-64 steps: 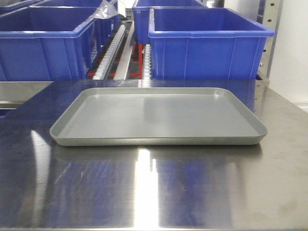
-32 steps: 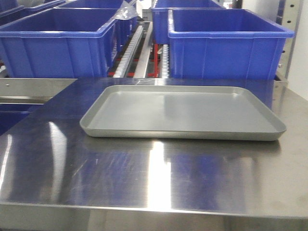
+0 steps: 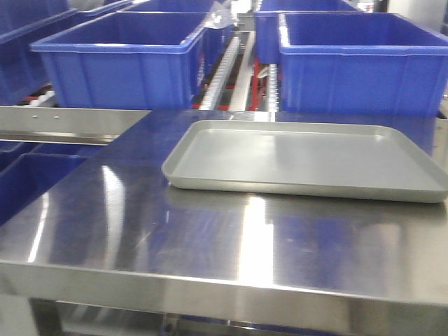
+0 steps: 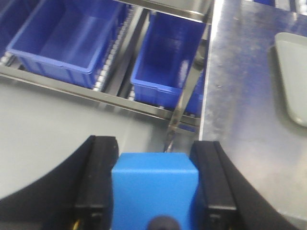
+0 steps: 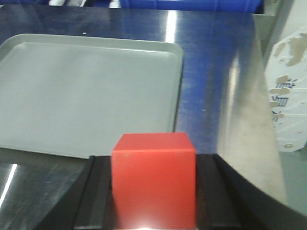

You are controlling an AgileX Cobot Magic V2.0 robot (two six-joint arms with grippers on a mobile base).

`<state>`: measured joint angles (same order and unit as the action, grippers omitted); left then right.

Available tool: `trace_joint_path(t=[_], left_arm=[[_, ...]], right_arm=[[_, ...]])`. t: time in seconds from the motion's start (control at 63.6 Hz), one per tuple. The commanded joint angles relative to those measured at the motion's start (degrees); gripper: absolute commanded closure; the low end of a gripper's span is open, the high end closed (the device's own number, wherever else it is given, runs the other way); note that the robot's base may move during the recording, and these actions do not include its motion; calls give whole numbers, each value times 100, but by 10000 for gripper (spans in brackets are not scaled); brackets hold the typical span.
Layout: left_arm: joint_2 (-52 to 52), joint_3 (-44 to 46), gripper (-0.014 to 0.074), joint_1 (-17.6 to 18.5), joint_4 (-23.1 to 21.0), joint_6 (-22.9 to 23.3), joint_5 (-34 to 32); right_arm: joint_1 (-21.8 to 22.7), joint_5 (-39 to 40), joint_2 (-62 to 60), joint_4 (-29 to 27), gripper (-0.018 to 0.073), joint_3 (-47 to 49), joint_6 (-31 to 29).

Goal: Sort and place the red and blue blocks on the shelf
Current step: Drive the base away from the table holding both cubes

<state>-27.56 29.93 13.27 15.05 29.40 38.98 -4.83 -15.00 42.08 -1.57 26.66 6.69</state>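
Note:
My left gripper (image 4: 154, 189) is shut on the blue block (image 4: 154, 191), held in the air past the steel table's left edge, above the floor and the shelf's lower tier. My right gripper (image 5: 153, 191) is shut on the red block (image 5: 153, 179), held above the table just in front of the grey tray (image 5: 86, 91). The shelf (image 3: 231, 66) stands behind the table, with white roller tracks, red frame parts and a steel front rail (image 3: 63, 119). Neither gripper shows in the front view.
Large blue bins (image 3: 119, 59) sit on the shelf's upper tier, more blue bins (image 4: 67, 40) on the lower tier to the left. The grey tray (image 3: 308, 157) lies on the steel table (image 3: 175, 238). A white labelled object (image 5: 290, 91) stands right of the table.
The front view has shifted: the tray and bins now sit further right in the frame, and the table's front edge and left side have come into view.

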Motion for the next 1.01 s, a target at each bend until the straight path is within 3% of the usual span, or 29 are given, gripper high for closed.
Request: trace_joint_path(t=[0.0,0.99], left_arm=[[-33,158,472,-10,90,15,-398],[-33,158,472,-10,90,15,-398]], right_arm=[[32,448,-37,60,502,155,-43],[32,448,-37,60,502,155,-43]])
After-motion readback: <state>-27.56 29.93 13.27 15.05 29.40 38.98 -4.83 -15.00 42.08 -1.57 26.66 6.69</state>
